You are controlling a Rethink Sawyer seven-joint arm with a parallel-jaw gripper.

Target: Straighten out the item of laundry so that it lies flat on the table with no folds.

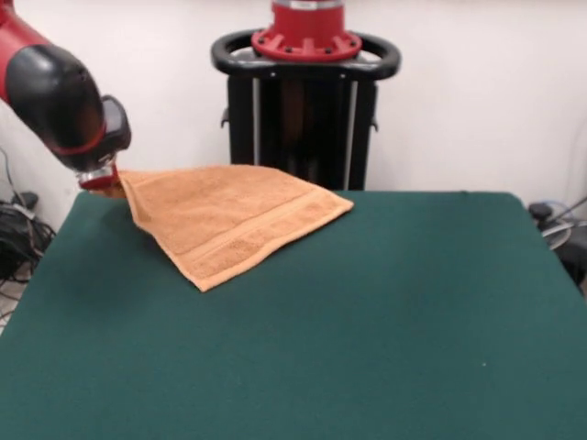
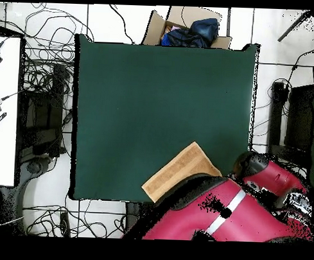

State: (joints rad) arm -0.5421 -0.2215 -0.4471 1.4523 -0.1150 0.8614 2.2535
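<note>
The orange-tan towel [image 1: 225,220] lies at the far left of the green table [image 1: 385,321], doubled over, with a border band along its near edge. Its left corner is raised off the table at my gripper [image 1: 103,183], which is shut on that corner. The black and red arm end comes in from the upper left above it. In the overhead view the towel [image 2: 179,170] lies at the table's [image 2: 161,90] bottom edge. The red arm covers its right part and hides the gripper there.
The robot's black pedestal [image 1: 305,110] stands behind the table's far edge. A cardboard box with blue cloth [image 2: 189,28] sits beyond the opposite edge. Cables [image 2: 45,86] lie on the floor beside the table. A white surface [image 2: 5,110] is at the left.
</note>
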